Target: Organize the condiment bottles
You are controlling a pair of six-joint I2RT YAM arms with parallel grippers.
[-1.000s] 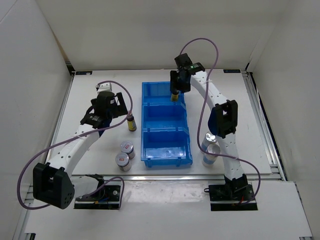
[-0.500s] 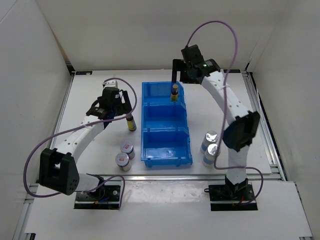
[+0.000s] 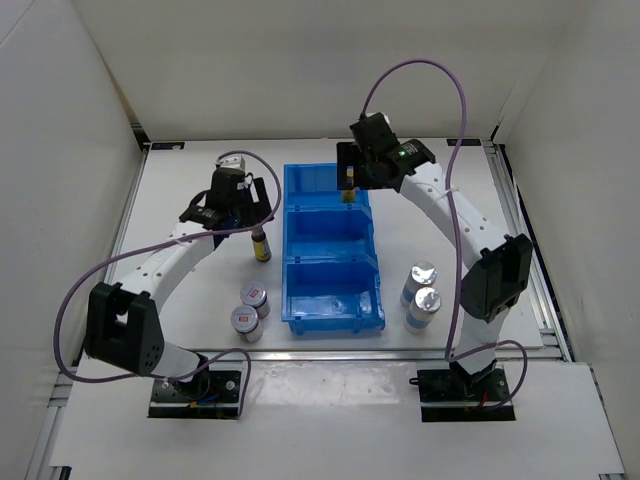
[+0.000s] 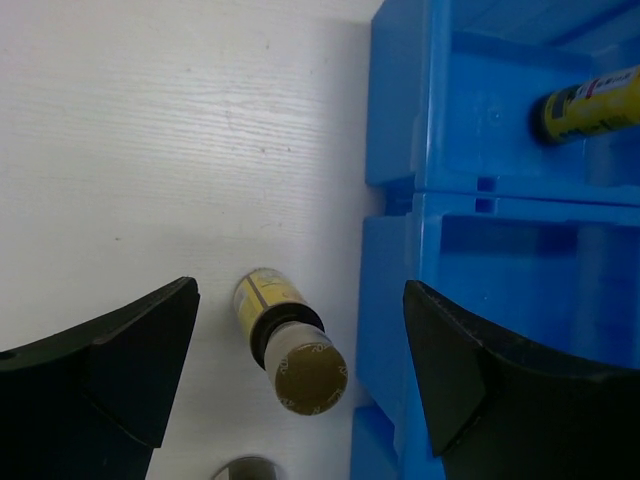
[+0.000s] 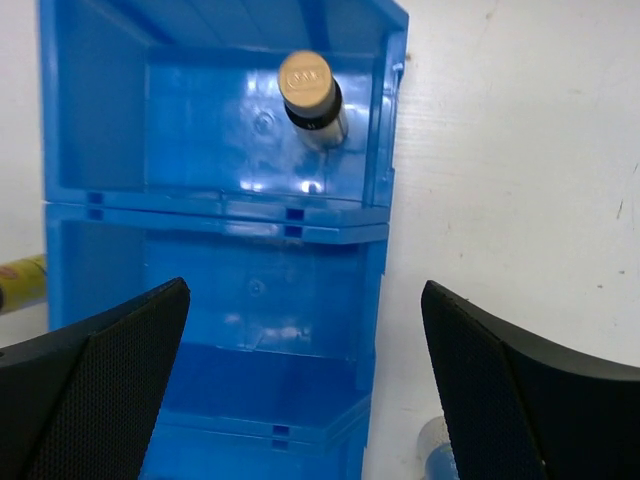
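Note:
One slim brown bottle (image 3: 349, 190) (image 5: 312, 95) stands in the far compartment of the blue bin (image 3: 300, 215). My right gripper (image 3: 350, 172) (image 5: 300, 390) hovers open above the bin, holding nothing. A second brown bottle (image 3: 262, 245) (image 4: 290, 340) stands on the table just left of the bin. My left gripper (image 3: 252, 212) (image 4: 300, 380) is above it, open, one finger on each side and neither touching. Two short jars (image 3: 254, 297) (image 3: 245, 320) stand near the bin's front left corner. Two blue-white jars (image 3: 422, 277) (image 3: 425, 305) stand to its right.
The bin's middle compartment (image 5: 215, 290) and near compartment (image 3: 330, 295) hold nothing. The bin wall (image 4: 400, 250) runs close beside the left gripper's right finger. White walls enclose the table on three sides.
My right gripper has opened, let go of the brown bottle in the far compartment and lifted off it. My left arm has swung right, over the bottle on the table.

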